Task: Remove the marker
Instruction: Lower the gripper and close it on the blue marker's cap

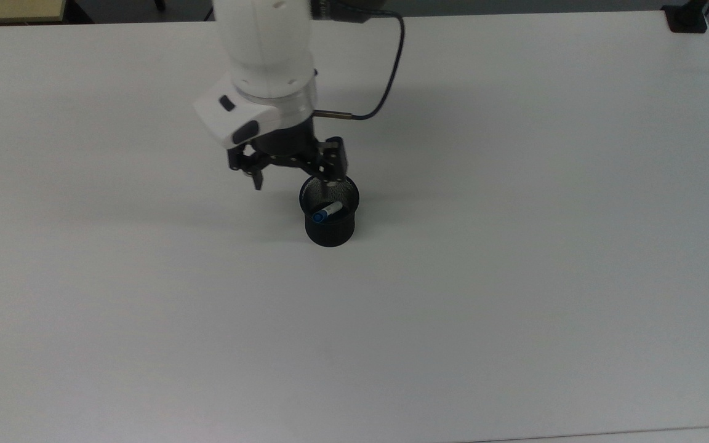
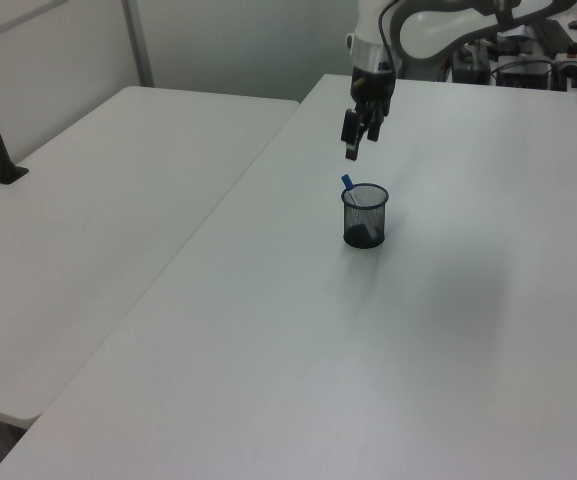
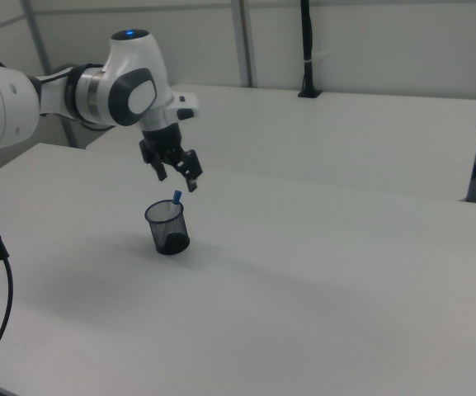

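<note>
gripper (image 1: 293,176) hanging above table (image 1: 514,277) centre, fingers spread apart, holding nothing | marker (image 1: 327,211) leaning inside mesh cup (image 1: 330,227), blue cap poking over rim | cap lying just toward the top view's lower right of the gripper, below it

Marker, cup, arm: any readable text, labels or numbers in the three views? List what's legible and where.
None legible.
Marker: white barrel, blue cap, no print readable.
Black mesh cup: no label visible.
Robot arm: plain white and dark shell, no readable marking.
White table: unmarked.
</note>
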Available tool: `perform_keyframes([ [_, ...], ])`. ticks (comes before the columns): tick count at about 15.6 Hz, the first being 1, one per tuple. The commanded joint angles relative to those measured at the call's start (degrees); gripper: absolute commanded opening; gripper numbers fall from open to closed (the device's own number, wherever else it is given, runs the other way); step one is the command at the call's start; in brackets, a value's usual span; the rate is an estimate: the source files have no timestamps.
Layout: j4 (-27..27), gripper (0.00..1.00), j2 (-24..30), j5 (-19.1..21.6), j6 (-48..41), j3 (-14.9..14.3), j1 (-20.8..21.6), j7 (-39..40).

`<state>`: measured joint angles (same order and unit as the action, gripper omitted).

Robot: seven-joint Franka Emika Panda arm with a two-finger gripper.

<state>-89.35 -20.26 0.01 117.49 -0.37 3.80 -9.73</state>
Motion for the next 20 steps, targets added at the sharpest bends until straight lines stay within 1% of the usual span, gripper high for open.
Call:
perform_keyframes([
  [1, 0.2, 0.94, -1.3, -0.5, 2.0, -0.4, 2.7, -4.1],
  [4, 0.3, 0.89, -3.5, -2.1, 4.2, -0.5, 3.2, -5.6],
  [6, 0.9, 0.84, -3.9, -2.5, 4.9, -0.5, 3.1, -5.6],
  [8, 1.0, 0.76, -4.2, -2.5, 4.9, -0.6, 3.1, -5.4],
  [11, 1.0, 0.60, -4.8, -2.8, 5.2, -0.7, 3.1, -5.3],
  [13, 1.0, 0.54, -4.9, -2.8, 5.4, -0.7, 3.1, -5.2],
  [15, 1.0, 0.44, -4.9, -2.8, 5.3, -0.7, 3.1, -5.1],
  [20, 1.0, 0.31, -4.8, -2.8, 5.4, -0.7, 3.0, -4.9],
])
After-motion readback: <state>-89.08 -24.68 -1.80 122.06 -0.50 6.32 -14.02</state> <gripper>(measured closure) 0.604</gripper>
